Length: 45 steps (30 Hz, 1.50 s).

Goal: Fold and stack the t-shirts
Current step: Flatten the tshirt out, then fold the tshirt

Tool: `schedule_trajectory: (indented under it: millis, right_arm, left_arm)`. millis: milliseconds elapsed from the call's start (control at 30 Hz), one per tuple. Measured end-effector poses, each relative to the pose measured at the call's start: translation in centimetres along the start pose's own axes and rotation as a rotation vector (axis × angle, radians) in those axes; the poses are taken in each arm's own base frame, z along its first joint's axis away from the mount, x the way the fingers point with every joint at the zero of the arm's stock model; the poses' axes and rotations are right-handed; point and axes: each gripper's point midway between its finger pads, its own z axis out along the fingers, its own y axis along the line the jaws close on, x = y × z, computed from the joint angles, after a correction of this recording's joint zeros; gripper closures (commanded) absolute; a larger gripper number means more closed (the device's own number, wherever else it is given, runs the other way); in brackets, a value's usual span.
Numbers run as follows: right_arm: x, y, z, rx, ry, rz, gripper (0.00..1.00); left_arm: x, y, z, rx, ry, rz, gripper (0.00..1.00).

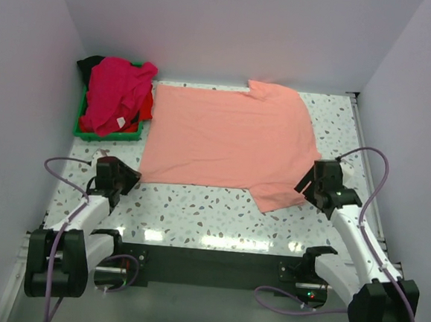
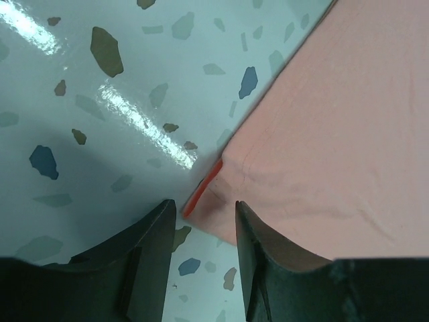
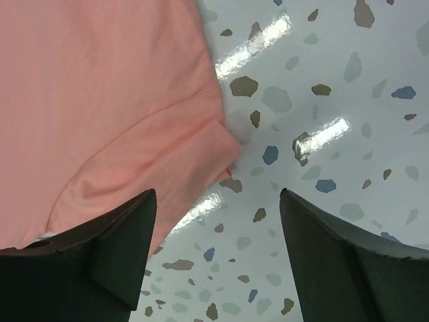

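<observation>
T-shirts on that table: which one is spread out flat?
The salmon-pink t-shirt, laid open on the speckled table. The magenta-pink t-shirt, red t-shirt and black t-shirt lie heaped in the green tray at far left.

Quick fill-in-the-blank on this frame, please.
The salmon-pink cloth t-shirt lies spread flat on the speckled ___.
The pile of magenta, red and black shirts sits in a ___ plastic tray.
The left gripper sits at that t-shirt's near-left ___.
The right gripper is wide ___.
Missing: table; green; corner; open.
</observation>
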Motion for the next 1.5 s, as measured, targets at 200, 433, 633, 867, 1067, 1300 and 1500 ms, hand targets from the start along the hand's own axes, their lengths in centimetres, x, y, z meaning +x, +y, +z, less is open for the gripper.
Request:
schedule_trajectory:
  millis: [200,433,633,867,1067,1300,1500]
  right_arm:
    - [1.0,-0.5,1.6,0.060,0.056,-0.018,0.32]
    - [1.2,-0.4,2.6,0.069,0.062,-0.002,0.37]
    - [1.8,-0.4,4.6,0.098,0.090,-0.004,0.38]
    - [1.9,-0.5,6.2,0.110,0.099,0.007,0.59]
    - [1.7,0.1,7.0,0.077,0.100,0.021,0.85]
    - [1.1,0.7,6.2,0.025,0.086,0.026,1.00]
    - [-0.6,1.6,3.2,-0.067,0.019,0.048,1.00]
  left_arm:
    - [0.2,-0.4,0.7,0.005,0.009,-0.006,0.76]
    - [0.5,-0.1,1.0,-0.008,0.019,-0.009,0.93]
    - [0.5,-0.1,1.0,-0.009,0.020,-0.006,0.98]
    - [0.5,-0.1,1.0,-0.009,0.020,-0.006,1.00]
    - [0.5,0.0,1.0,-0.010,0.021,0.002,1.00]
    - [0.4,0.0,0.7,-0.011,0.018,0.008,1.00]
    - [0.3,0.1,0.4,-0.013,0.010,0.012,1.00]
